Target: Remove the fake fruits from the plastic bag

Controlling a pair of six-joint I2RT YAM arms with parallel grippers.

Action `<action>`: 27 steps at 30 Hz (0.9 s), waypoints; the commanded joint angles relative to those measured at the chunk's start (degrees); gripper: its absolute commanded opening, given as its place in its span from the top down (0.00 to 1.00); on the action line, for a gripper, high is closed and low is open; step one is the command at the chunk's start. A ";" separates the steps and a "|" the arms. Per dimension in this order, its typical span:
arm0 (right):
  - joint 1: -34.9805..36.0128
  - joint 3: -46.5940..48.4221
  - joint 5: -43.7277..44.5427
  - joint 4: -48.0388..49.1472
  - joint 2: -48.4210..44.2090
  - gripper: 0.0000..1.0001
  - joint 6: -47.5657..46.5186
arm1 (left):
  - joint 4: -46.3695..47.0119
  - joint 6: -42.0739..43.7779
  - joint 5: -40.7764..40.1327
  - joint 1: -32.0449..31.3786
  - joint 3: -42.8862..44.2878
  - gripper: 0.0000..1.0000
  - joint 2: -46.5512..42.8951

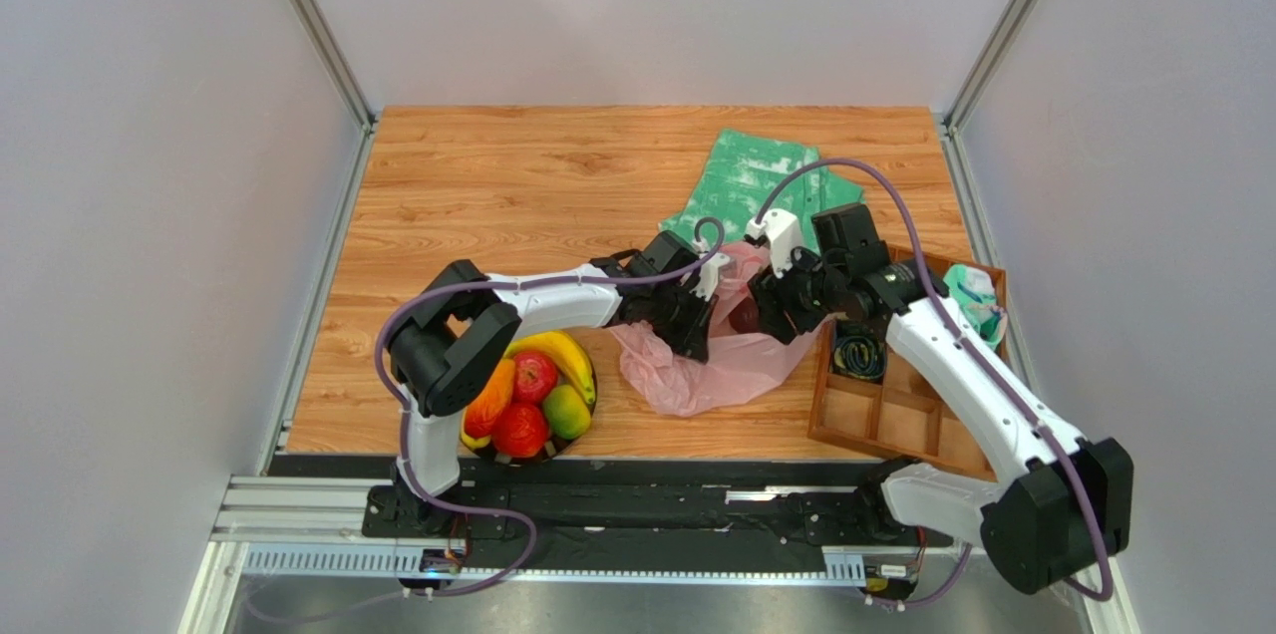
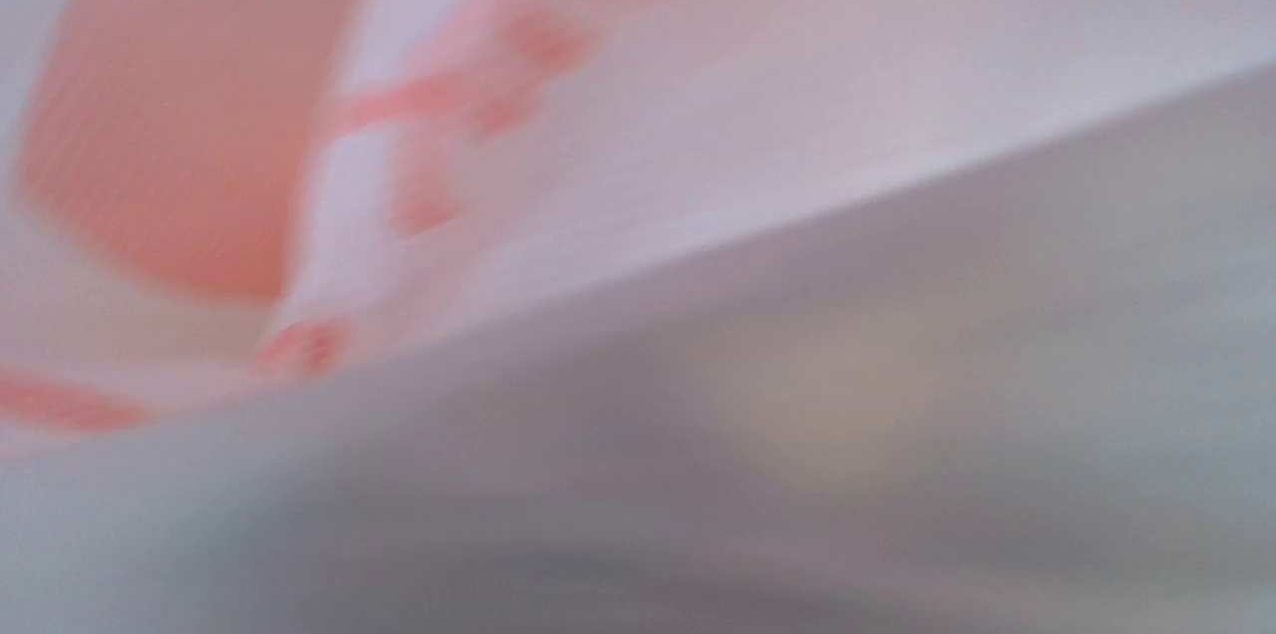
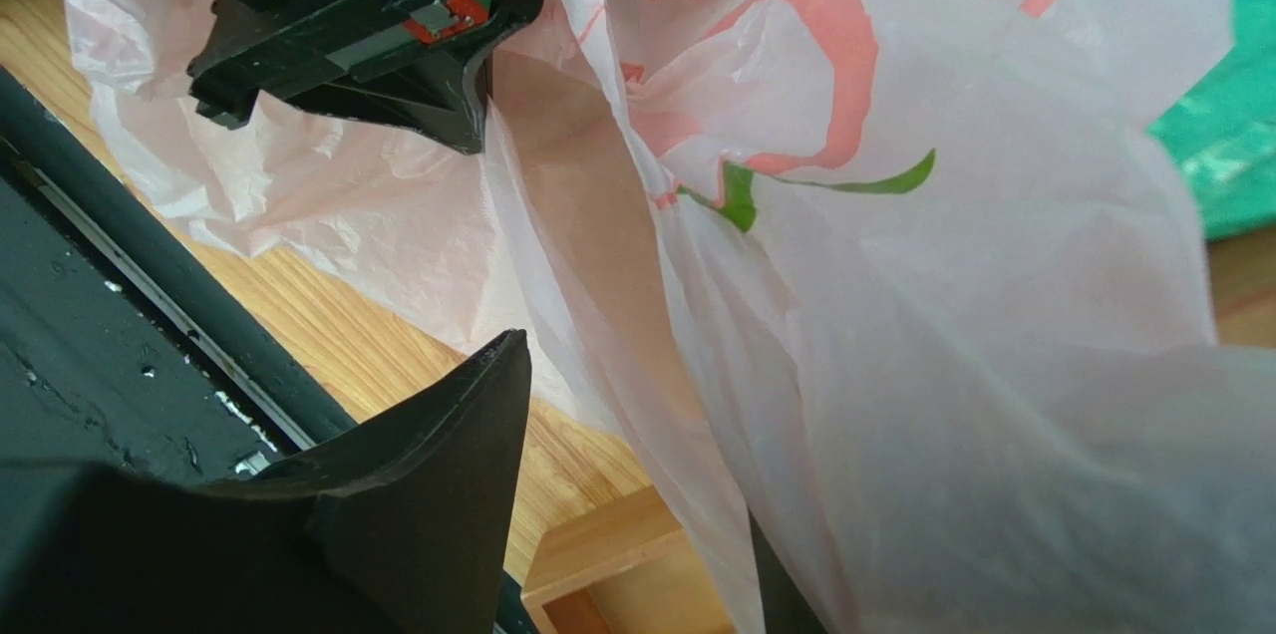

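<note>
Top external: the pink plastic bag (image 1: 704,365) lies crumpled at mid-surface, its upper edge drawn up between the two arms. The left gripper (image 1: 692,308) is pressed together on that edge, and the right gripper (image 1: 767,305) sits just beside it. A dark maroon shape shows between them at the bag's mouth, too small to name. The fake fruits (image 1: 532,395) are heaped in a dark bowl (image 1: 524,459) by the left arm's base: a banana (image 1: 562,355), two red apples (image 1: 535,376), an orange (image 1: 491,398) and a green mango (image 1: 566,410). A wooden compartment tray (image 1: 827,417) at the right holds a dark coil (image 1: 858,353) and a teal bundle (image 1: 974,298). A green-and-white cloth (image 1: 764,178) lies behind.

Left wrist: only blurred pink-and-white film of the bag (image 2: 450,141) fills the picture.

Right wrist: the right gripper (image 3: 644,440) stands spread, with a hanging fold of the bag (image 3: 929,335) between its fingers (image 3: 450,485). The wooden surface (image 3: 390,350) shows below.
</note>
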 commanded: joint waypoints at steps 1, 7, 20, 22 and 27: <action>2.07 -1.03 1.48 7.05 4.31 0.53 0.71 | 0.97 0.37 1.67 0.26 0.69 1.00 -1.82; 6.21 -3.05 13.67 13.30 2.65 0.70 -2.62 | 2.55 0.11 4.39 0.69 -0.10 1.00 -2.35; 6.21 -3.14 8.13 16.11 11.16 0.34 4.66 | 7.48 -3.41 13.27 4.04 -1.07 1.00 -1.21; 6.30 -2.36 8.75 17.52 13.44 0.29 7.03 | 8.26 -3.67 14.24 4.04 -1.50 1.00 -1.03; 5.60 -0.51 9.63 21.12 16.96 0.30 11.52 | 9.23 -4.46 14.68 4.21 -2.82 1.00 -1.12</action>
